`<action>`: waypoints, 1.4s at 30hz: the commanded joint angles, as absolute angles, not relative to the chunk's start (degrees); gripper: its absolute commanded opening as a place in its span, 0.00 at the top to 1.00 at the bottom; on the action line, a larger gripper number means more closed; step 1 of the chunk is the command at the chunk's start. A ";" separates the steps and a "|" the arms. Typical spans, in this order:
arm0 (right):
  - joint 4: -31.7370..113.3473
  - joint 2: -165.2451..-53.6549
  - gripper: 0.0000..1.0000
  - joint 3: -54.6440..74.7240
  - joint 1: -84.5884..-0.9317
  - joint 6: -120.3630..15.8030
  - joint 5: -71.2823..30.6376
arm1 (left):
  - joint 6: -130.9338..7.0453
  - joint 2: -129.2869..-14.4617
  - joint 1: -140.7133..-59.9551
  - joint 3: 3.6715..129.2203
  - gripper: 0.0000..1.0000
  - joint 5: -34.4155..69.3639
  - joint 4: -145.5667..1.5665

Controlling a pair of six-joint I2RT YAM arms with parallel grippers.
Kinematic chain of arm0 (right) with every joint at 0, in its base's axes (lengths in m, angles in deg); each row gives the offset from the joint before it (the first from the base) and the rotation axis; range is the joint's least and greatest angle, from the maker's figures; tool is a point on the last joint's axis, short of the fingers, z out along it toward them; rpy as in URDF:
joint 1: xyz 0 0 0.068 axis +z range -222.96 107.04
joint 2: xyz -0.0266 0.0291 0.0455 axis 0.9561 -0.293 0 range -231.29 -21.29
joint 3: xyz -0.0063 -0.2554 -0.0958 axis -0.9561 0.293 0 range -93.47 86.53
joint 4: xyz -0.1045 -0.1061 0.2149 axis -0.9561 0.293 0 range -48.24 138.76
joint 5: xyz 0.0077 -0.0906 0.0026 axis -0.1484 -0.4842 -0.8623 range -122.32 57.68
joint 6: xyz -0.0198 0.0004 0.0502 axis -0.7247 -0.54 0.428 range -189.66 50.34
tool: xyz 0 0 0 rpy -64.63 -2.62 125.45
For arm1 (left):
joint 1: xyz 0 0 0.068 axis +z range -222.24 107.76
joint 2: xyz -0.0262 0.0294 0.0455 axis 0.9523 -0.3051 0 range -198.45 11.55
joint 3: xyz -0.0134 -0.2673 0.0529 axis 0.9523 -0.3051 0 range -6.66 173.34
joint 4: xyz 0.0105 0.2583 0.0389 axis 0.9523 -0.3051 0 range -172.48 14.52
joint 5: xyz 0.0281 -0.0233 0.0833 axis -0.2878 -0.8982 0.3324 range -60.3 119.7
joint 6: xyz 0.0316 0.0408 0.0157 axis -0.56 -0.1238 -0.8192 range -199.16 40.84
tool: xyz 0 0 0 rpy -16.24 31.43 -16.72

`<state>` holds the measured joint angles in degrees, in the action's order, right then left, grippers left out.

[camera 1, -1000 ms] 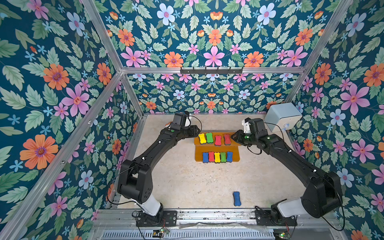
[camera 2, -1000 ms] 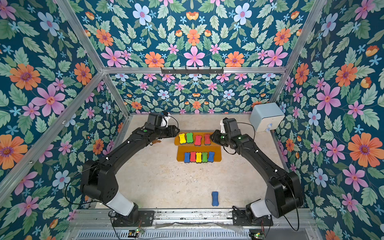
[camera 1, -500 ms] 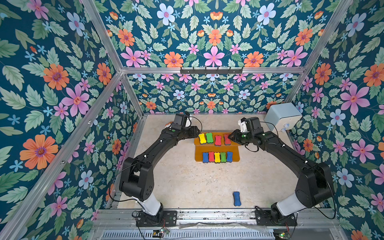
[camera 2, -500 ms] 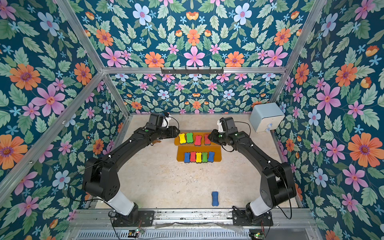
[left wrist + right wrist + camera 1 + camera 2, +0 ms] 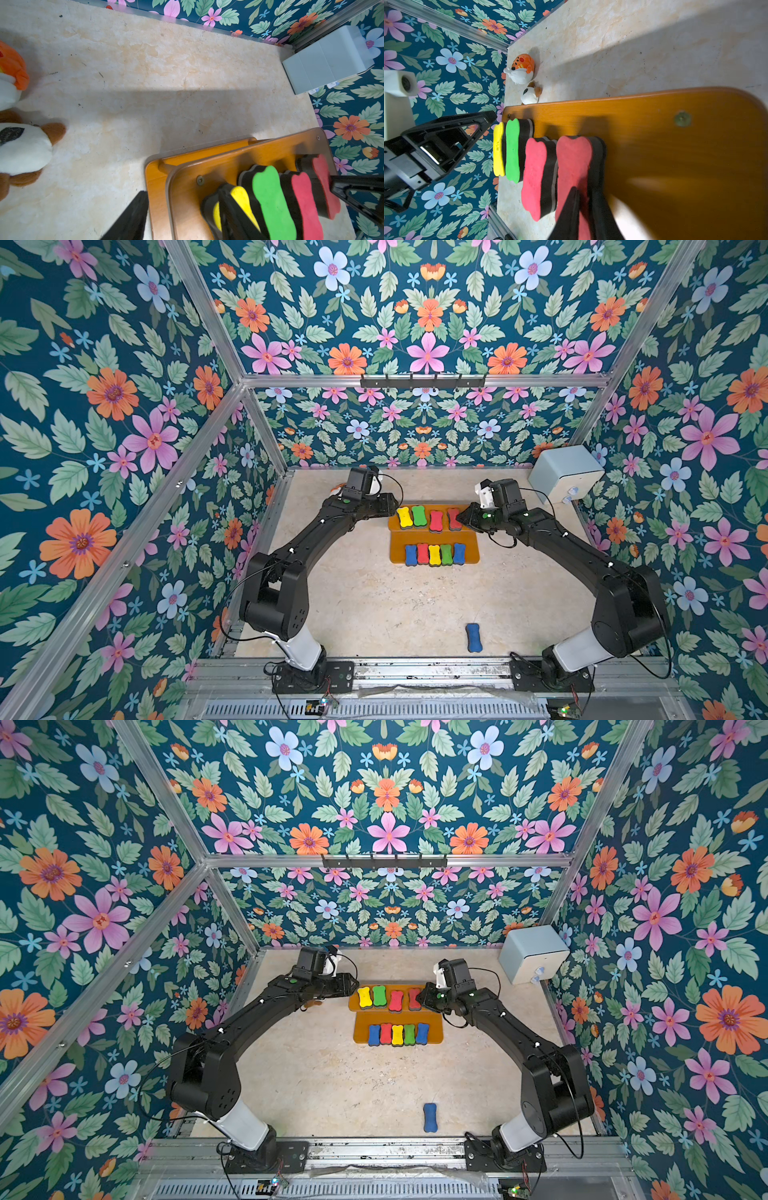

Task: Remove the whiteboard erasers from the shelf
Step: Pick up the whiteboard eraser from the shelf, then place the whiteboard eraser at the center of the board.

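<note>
Nearest me, a blue eraser [image 5: 473, 637] lies alone on the counter [image 5: 374, 605]. Farther back stands the shelf [image 5: 434, 537], with five erasers [image 5: 434, 554] side by side on its lower board and four on the upper. Up there the right hand [image 5: 583, 195] is clamped on the end red eraser [image 5: 574, 158]. The left hand [image 5: 182, 190] hangs agape by the yellow eraser [image 5: 241, 199] at the opposite end. A pale blue box [image 5: 565, 472] sits in the far corner.

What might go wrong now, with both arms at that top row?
1. The right tool pinches just part of the end red eraser; it may twist or slip when lifted.
2. The neighbouring red eraser sits close and might get dragged off the shelf.
3. The left tool, open at the yellow eraser, shares that row; the arms might bump.
</note>
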<state>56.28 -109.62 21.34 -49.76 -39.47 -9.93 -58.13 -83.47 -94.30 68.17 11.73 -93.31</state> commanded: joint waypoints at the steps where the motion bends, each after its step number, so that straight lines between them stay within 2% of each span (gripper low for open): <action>1: 56.57 -109.27 0.89 21.95 -49.68 -39.17 -10.26 | -58.60 -83.37 -94.14 67.83 0.41 11.77 -92.97; 9: 56.13 -107.48 1.00 22.82 -49.70 -38.26 -11.64 | -58.41 -82.35 -94.07 67.21 0.41 12.17 -93.04; 18: 54.95 -97.91 1.00 27.52 -45.29 -32.57 -18.65 | -56.50 -78.73 -94.06 64.39 0.41 11.82 -92.97; 24: 54.48 -86.14 1.00 38.29 -35.81 -23.74 -28.24 | -55.52 -74.69 -94.13 59.28 0.42 11.55 -92.16; 29: 54.76 -77.04 1.00 48.94 -23.54 -12.83 -37.18 | -55.61 -72.50 -94.21 55.37 0.41 11.86 -91.26; 35: 56.74 -73.85 1.00 55.71 -8.10 0.14 -46.46 | -54.91 -71.81 -94.35 53.32 0.42 11.16 -90.50; 42: 55.71 -74.90 1.00 62.52 2.58 11.87 -48.77 | -54.55 -72.56 -94.30 54.38 0.42 9.91 -90.11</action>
<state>55.91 -74.69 61.17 0.16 4.53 -45.29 -55.05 -72.45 -94.37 53.94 10.79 -91.21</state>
